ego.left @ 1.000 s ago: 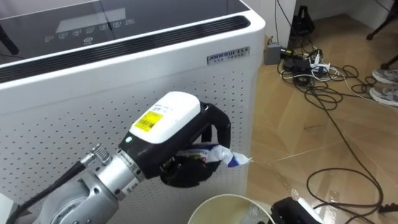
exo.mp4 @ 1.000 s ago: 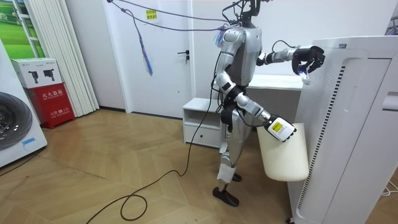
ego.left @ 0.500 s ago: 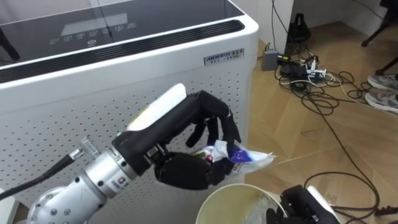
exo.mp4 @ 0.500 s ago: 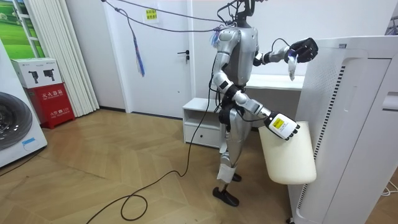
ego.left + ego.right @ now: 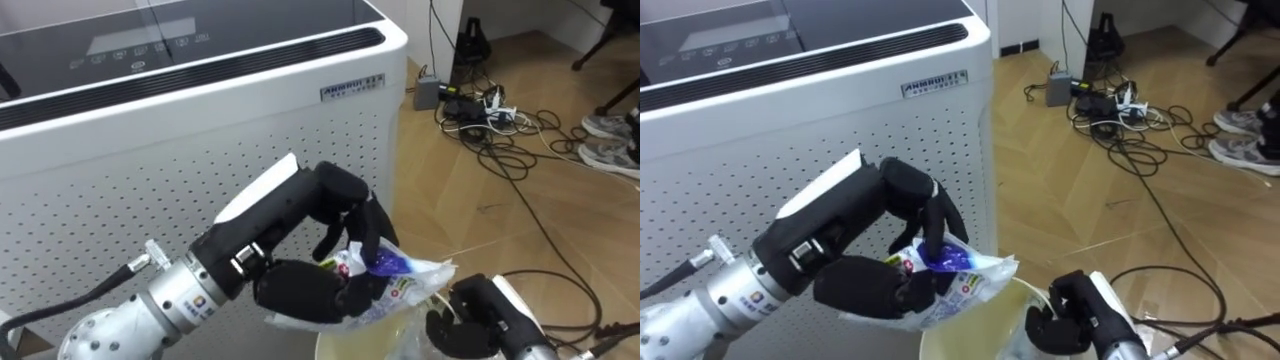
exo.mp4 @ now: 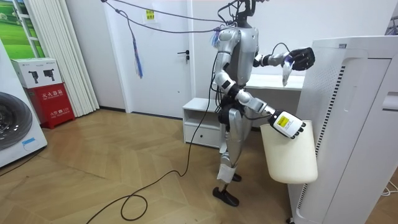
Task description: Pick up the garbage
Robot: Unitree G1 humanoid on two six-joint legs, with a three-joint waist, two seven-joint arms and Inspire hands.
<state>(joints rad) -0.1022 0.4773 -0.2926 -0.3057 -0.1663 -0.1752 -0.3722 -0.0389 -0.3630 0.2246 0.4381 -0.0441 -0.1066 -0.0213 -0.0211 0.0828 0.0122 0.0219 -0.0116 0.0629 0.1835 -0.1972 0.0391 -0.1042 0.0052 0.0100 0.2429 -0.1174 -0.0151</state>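
My black left hand (image 5: pixel 300 262) is shut on a crumpled white and purple wrapper (image 5: pixel 398 275), pinched between thumb and fingers. The wrapper hangs just over the rim of a cream bin (image 5: pixel 395 338) at the bottom edge of the left eye view. My right hand (image 5: pixel 478 320) grips that bin's rim from the right. In the room view the left hand (image 6: pixel 302 57) is raised at chest height with the wrapper (image 6: pixel 285 70) dangling, and the right hand (image 6: pixel 283 123) holds the bin (image 6: pixel 289 155) lower, beside the white appliance.
A tall white perforated appliance (image 5: pixel 200 130) stands right behind my left hand. A tangle of cables and a power strip (image 5: pixel 490 105) lies on the wood floor at the right, with shoes (image 5: pixel 608 140) beyond. A low white cabinet (image 6: pixel 202 118) is behind me.
My left hand has swung away from the appliance's side and slightly up over the bin, its fingers loosening round the wrapper. My right hand has brought the bin up and closer.
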